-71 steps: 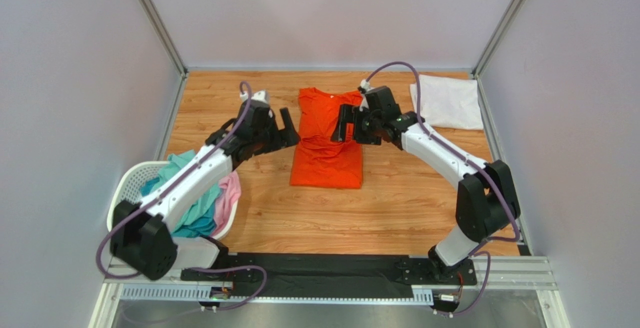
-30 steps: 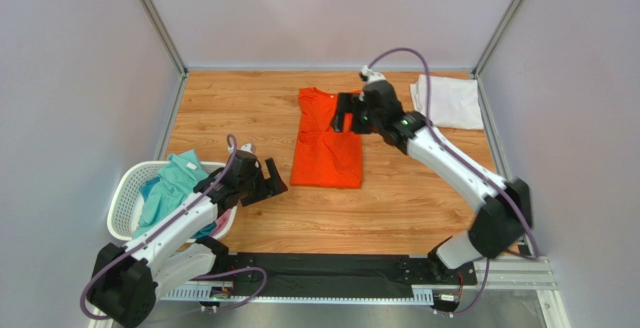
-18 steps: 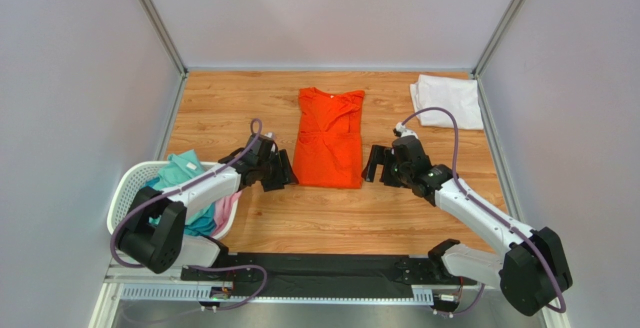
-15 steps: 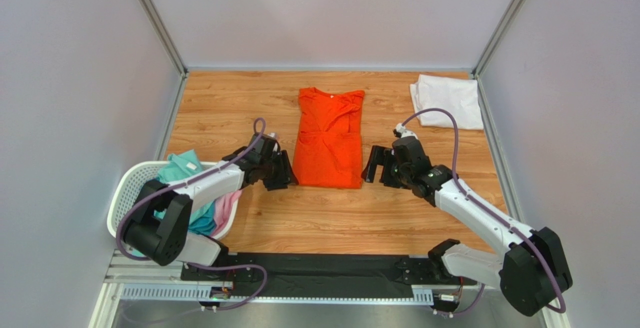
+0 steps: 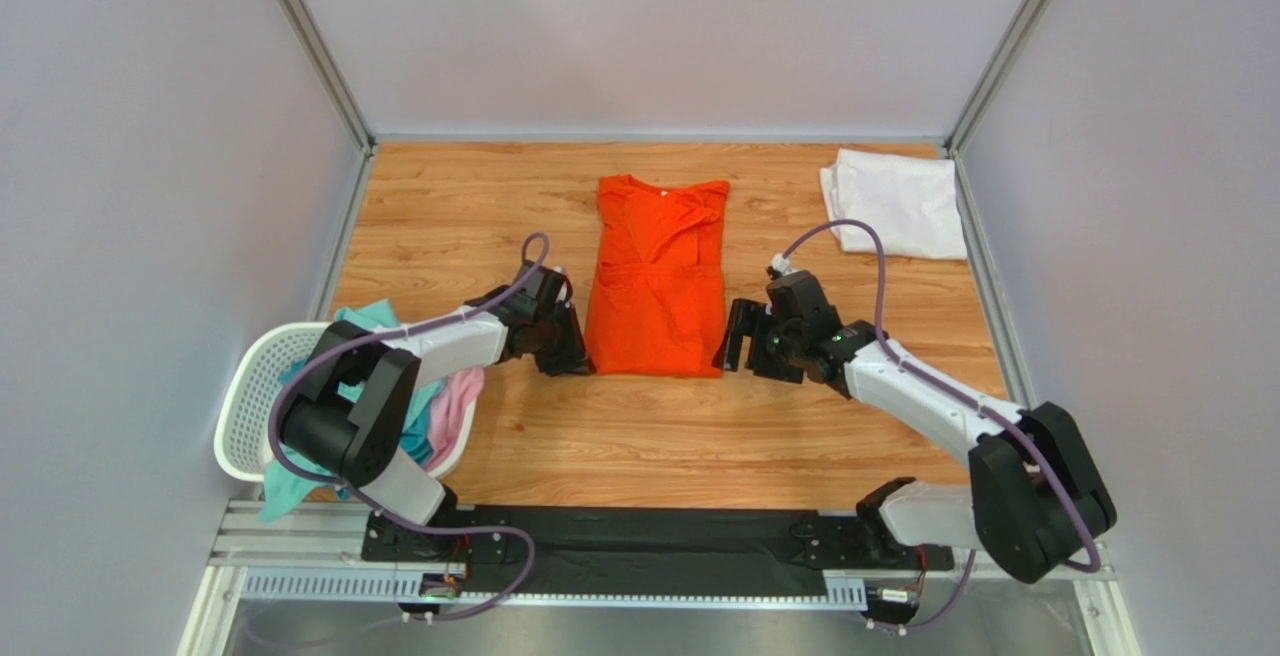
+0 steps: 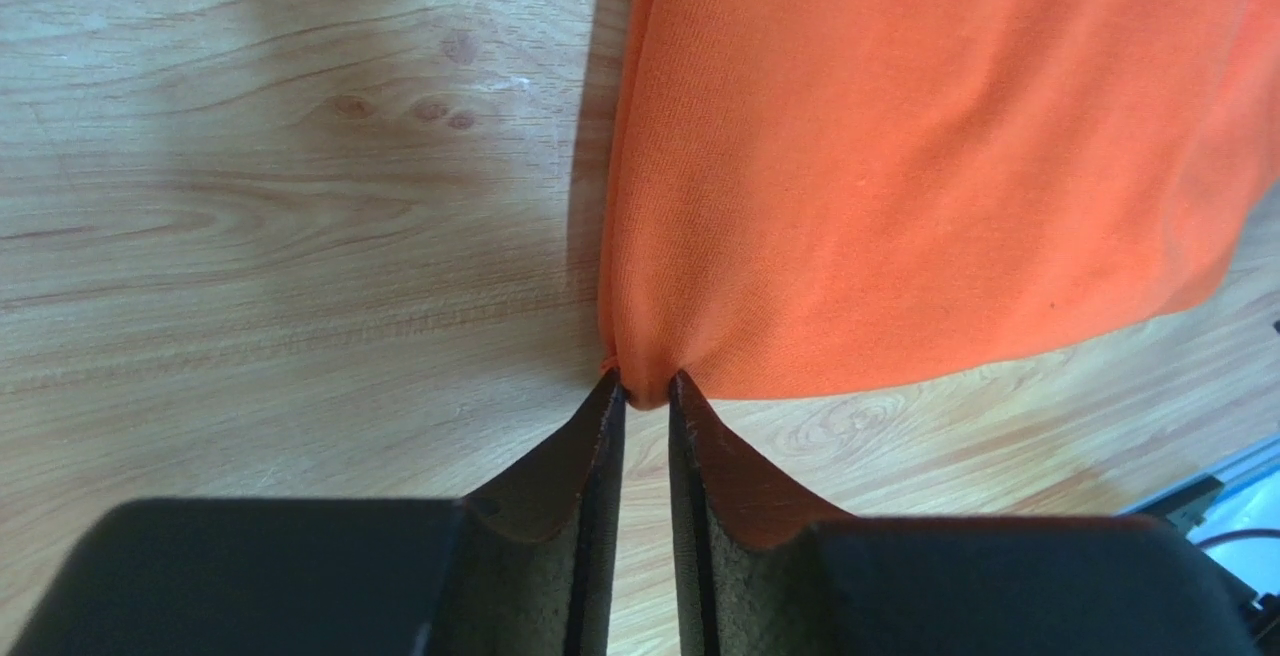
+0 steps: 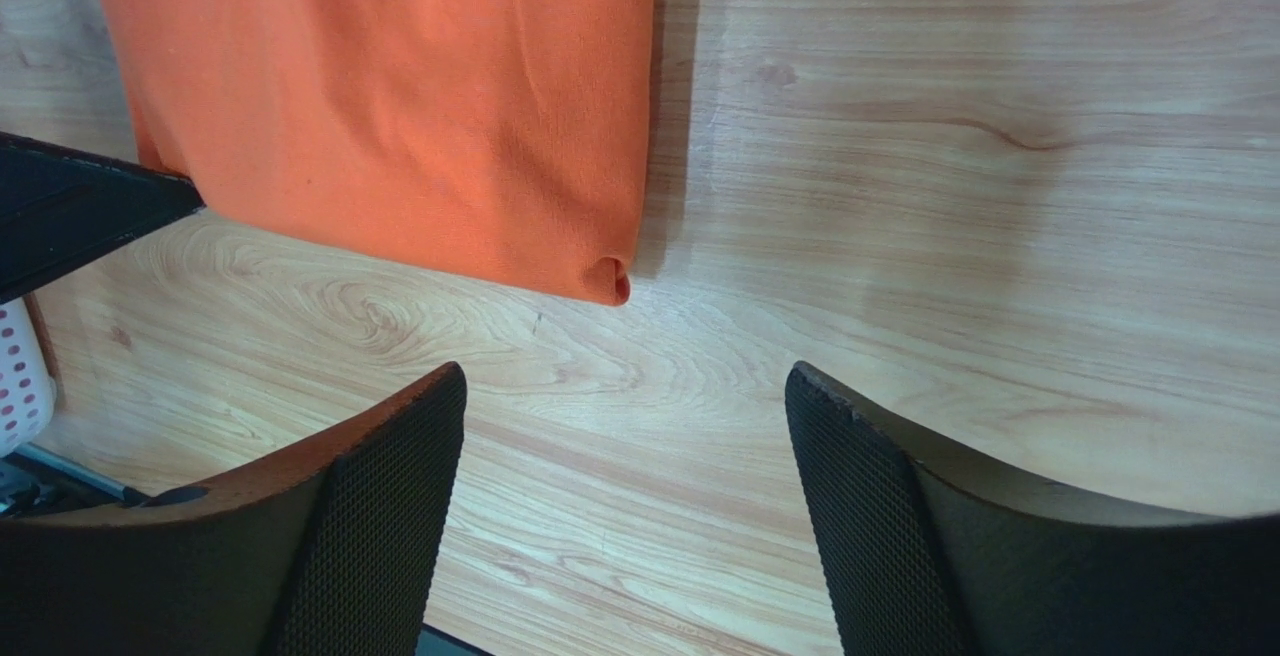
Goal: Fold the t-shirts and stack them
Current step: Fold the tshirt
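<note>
The left gripper [image 6: 643, 386] is drawn in narrow, and the near-left corner of the orange t-shirt [image 6: 932, 161] is pinched between its fingertips, with the cloth puckered there. The right gripper [image 7: 624, 379] is held wide and low over the surface [image 7: 977, 161]. The shirt's near-right corner lies just beyond its fingertips and is not yet taken. The orange t-shirt is laid flat as a long narrow strip, collar at the far end, so the step in hand is judged to be the lengthwise fold of hem onto collar. For that fold to be made well, the right gripper should be advanced until the corner sits fully between its jaws. Every layer at the folded edge should then be caught before anything is lifted. Both corners are best raised together at one height and carried straight toward the collar, so that the hem is kept square and the lower cloth is not dragged. A folded white t-shirt [image 5: 897, 203] lies to the far right of the orange t-shirt, and a basket [image 5: 248, 371] stands to its near left.
</note>
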Motion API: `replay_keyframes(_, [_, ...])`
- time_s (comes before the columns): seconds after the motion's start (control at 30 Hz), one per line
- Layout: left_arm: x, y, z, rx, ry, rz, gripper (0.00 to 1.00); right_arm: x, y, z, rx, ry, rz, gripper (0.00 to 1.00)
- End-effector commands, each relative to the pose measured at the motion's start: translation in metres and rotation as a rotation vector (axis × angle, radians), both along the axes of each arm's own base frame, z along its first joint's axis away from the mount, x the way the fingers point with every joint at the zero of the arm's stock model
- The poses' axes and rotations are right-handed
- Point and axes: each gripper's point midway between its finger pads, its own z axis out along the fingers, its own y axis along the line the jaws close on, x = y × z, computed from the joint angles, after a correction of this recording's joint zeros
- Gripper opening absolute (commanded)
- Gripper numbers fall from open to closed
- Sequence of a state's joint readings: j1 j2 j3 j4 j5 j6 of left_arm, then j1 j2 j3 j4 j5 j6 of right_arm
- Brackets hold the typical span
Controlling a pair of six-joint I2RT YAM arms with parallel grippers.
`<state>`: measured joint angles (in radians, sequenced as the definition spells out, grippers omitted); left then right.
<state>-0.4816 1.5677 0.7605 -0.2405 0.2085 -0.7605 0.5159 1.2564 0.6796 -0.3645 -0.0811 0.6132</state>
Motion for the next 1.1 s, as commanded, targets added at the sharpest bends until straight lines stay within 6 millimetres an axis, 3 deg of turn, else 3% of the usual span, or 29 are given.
replay_keyframes(0.0, [-0.003,0.001,-0.009,-0.005,0.008,-0.009,0.16,0.012,0.023,0.006,0.081,-0.018,0.046,0.78])
replay_keyframes(0.1, [-0.006,0.001,-0.012,-0.009,0.018,-0.013,0.00,0.010,0.030,-0.005,0.095,0.025,0.062,0.71])
replay_keyframes(0.23, [-0.005,-0.001,-0.013,-0.013,0.016,-0.018,0.00,0.010,0.038,-0.018,0.114,0.064,0.085,0.67])
replay_keyframes(0.4, [-0.007,0.000,-0.014,-0.016,0.020,-0.019,0.00,0.016,0.040,-0.033,0.087,0.080,0.096,0.53])
replay_keyframes(0.5, [-0.010,0.002,-0.015,-0.007,0.029,-0.017,0.00,0.017,0.042,-0.039,0.075,0.096,0.109,0.41])
replay_keyframes(0.63, [-0.014,0.005,-0.008,-0.010,0.020,-0.004,0.00,0.011,0.043,-0.044,0.081,0.126,0.125,0.01])
replay_keyframes(0.67, [-0.014,0.007,-0.005,-0.005,0.012,0.009,0.00,0.009,0.045,-0.038,0.092,0.115,0.134,0.00])
replay_keyframes(0.73, [-0.024,0.015,-0.006,0.003,0.019,0.034,0.00,-0.006,0.049,-0.035,0.087,0.120,0.165,0.00])
replay_keyframes(0.8, [-0.028,0.017,0.010,-0.018,-0.032,0.050,0.00,-0.024,0.053,-0.024,0.081,0.109,0.205,0.00])
replay_keyframes(0.93, [-0.062,0.033,0.029,0.012,-0.098,0.068,0.00,-0.058,0.057,-0.003,0.054,0.100,0.252,0.00])
replay_keyframes(1.07, [-0.096,0.053,0.043,0.015,-0.120,0.111,0.00,-0.117,0.072,0.023,0.083,0.108,0.356,0.00])
